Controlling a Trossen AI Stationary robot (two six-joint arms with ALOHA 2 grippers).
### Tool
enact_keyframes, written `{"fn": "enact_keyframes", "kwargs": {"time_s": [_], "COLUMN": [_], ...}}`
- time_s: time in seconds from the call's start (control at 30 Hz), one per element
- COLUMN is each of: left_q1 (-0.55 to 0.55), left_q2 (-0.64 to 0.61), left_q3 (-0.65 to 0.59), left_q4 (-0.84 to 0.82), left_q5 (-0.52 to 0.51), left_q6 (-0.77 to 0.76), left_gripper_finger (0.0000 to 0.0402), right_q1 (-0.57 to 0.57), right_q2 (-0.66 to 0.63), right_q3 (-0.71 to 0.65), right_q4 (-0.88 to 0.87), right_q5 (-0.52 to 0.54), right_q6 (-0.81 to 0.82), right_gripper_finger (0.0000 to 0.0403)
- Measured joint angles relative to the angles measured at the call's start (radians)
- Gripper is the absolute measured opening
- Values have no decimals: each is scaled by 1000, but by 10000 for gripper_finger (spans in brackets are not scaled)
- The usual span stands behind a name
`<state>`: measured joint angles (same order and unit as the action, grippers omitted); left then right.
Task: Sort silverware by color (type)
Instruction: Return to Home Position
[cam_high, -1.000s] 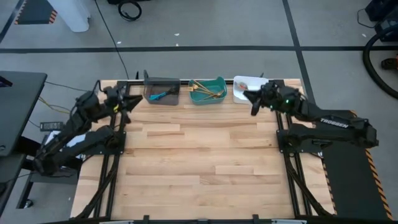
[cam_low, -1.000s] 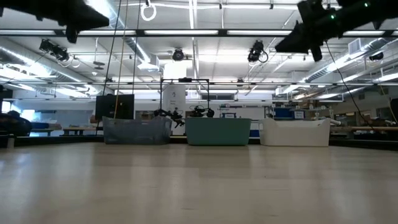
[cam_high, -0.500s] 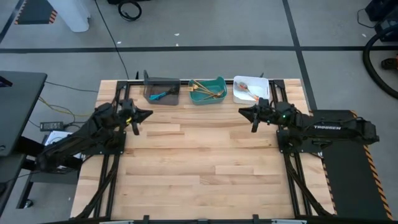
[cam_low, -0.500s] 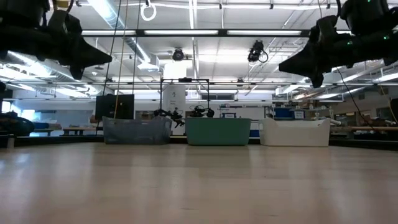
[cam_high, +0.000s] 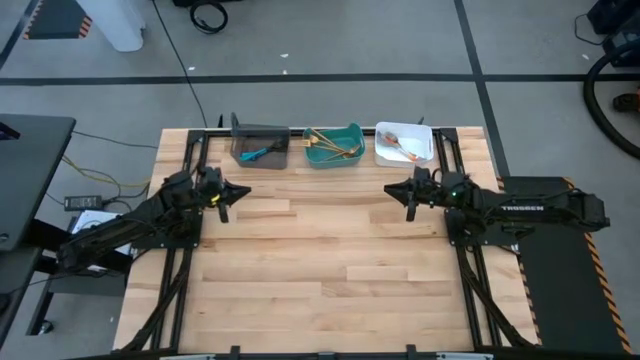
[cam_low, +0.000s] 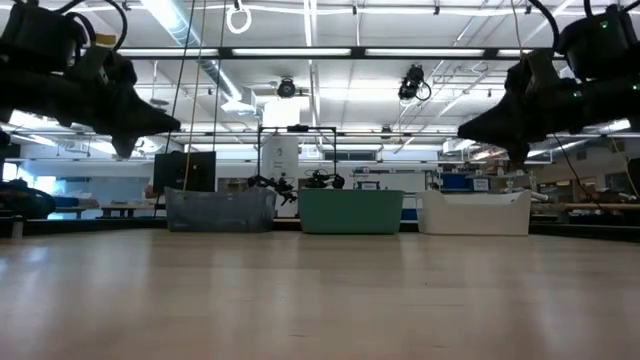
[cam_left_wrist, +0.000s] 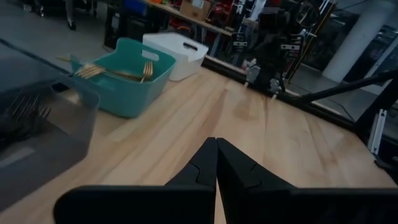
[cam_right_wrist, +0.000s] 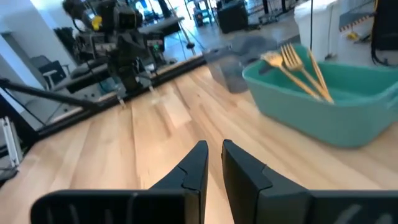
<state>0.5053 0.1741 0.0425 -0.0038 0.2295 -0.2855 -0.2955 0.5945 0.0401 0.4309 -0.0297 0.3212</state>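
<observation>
The silverware lies sorted in three bins at the table's far edge. Blue-handled pieces (cam_high: 258, 153) lie in the grey bin (cam_high: 260, 135). Gold forks (cam_high: 336, 149) lie in the teal bin (cam_high: 333, 160) and also show in the right wrist view (cam_right_wrist: 298, 67). Orange-handled pieces (cam_high: 401, 146) lie in the white bin (cam_high: 425, 145). My left gripper (cam_high: 236, 190) hovers above the table near the grey bin, shut and empty (cam_left_wrist: 216, 142). My right gripper (cam_high: 390, 189) hovers near the white bin, empty, with only a thin slit between its fingers (cam_right_wrist: 214, 148). The two grippers point at each other.
Bare wooden tabletop (cam_high: 320, 260) spreads between and in front of the two arms. The three bins stand in a row along the far edge, grey (cam_low: 220, 210), teal (cam_low: 350, 212) and white (cam_low: 475, 212). Both arms hang above the table in the low view.
Both grippers have drawn back from the bins toward the table's near edge and come down. My left gripper has also gone toward the table's middle. My right gripper has left the place over the white bin. The silverware has stayed in the bins.
</observation>
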Motion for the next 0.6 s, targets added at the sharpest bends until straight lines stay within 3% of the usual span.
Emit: {"fn": "enact_keyframes", "kwargs": {"time_s": [0.27,0.6], "left_q1": [0,0], "left_q2": [1,2], "left_q3": [0,-2], "left_q4": [-27,-15], "left_q5": [-8,-26], "left_q6": [-93,-97], "left_gripper_finger": [11,11], "right_q1": [0,0], "right_q2": [4,3], "right_q3": [-34,-34], "right_q4": [-14,-13], "right_q5": [-50,-45], "right_q6": [26,103], "right_gripper_finger": [54,54]}}
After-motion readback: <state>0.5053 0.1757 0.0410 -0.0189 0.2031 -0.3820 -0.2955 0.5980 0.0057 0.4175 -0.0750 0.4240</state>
